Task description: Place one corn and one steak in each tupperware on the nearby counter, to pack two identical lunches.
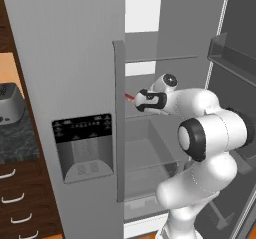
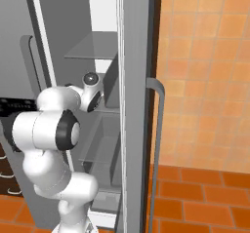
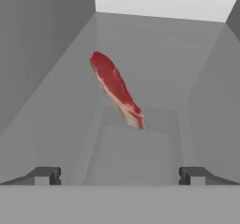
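Now hand [image 3: 120, 175] spread wide, aimed at steak [image 3: 116, 88].

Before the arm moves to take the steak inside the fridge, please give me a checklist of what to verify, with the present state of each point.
1. Gripper open: ok, fingertips stand wide apart.
2. Steak in sight ahead: ok, in the hand view.
3. Steak between the fingertips: not ok, it lies farther in.
4. Path to steak free: ok, nothing in between.
5. Fridge door clear of the arm: cannot tell.
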Tool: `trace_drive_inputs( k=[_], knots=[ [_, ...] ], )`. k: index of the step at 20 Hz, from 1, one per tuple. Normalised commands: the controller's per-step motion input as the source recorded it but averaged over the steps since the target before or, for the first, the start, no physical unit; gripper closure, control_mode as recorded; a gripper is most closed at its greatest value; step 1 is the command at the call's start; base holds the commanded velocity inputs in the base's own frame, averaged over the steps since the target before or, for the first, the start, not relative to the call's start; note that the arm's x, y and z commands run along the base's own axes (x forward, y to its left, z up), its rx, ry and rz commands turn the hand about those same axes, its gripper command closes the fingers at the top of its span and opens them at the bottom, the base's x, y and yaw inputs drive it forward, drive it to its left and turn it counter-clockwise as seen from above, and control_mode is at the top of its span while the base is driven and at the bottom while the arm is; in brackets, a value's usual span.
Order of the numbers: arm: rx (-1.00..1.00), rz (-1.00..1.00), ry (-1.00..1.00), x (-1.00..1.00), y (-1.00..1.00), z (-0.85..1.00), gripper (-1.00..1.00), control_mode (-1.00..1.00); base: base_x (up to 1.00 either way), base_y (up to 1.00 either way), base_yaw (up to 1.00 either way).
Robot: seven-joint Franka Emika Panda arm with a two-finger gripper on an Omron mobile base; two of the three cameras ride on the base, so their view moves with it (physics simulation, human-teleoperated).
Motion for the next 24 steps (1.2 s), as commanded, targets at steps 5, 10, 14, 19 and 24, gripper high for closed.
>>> trace_drive_inputs(
  k=[5,10,14,19,24],
  knots=[
    [0.00,0.00,0.03,0.38,0.01,-0.25,-1.00,-1.00,0.00,0.00,0.00],
    [0.00,0.00,0.06,0.46,0.00,-0.23,-1.00,-1.00,0.00,0.00,0.00],
    [0.00,0.00,0.03,0.61,0.01,-0.20,-1.00,-1.00,0.00,0.00,0.00],
    [0.00,0.00,0.01,0.54,0.01,-0.21,-1.00,-1.00,0.00,0.00,0.00],
    [0.00,0.00,0.09,0.33,0.00,-0.39,-1.00,-1.00,0.00,0.00,0.00]
  ],
)
